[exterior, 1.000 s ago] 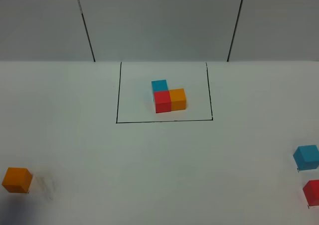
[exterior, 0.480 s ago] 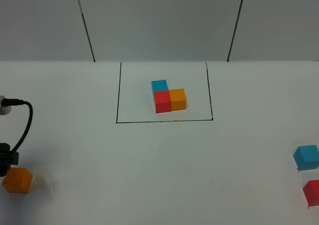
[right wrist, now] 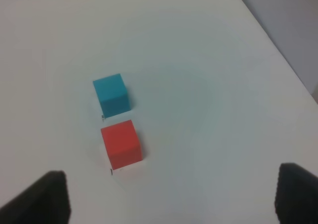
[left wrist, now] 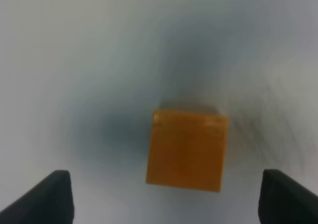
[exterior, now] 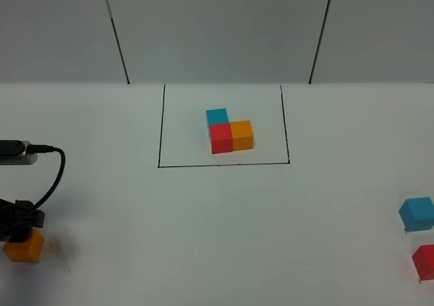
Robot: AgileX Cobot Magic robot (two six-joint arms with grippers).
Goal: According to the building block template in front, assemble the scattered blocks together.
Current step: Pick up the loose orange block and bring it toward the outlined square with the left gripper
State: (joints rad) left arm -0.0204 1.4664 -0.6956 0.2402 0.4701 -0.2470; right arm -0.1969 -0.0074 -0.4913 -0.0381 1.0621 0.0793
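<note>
Left pincer (left wrist: pixel 166 200) released, jaws wide, over orange block (left wrist: pixel 186 150) at bench (exterior: pixel 203 238) 8 o'clock. Right pincer (right wrist: pixel 174 194) released too. Blue block (right wrist: pixel 112 95) and red block (right wrist: pixel 121 143) at 4 o'clock, template (exterior: pixel 229 135) toward 12. Risk: orange block looks off-centre and slightly rotated, so closing may twist it or knock it away.

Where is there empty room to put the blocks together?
The wide bare table strip in front of the black frame, between the orange cube and the blue cube, is free. Crowded: left edge, left gripper over the orange cube; right edge, blue cube beside red cube.
</note>
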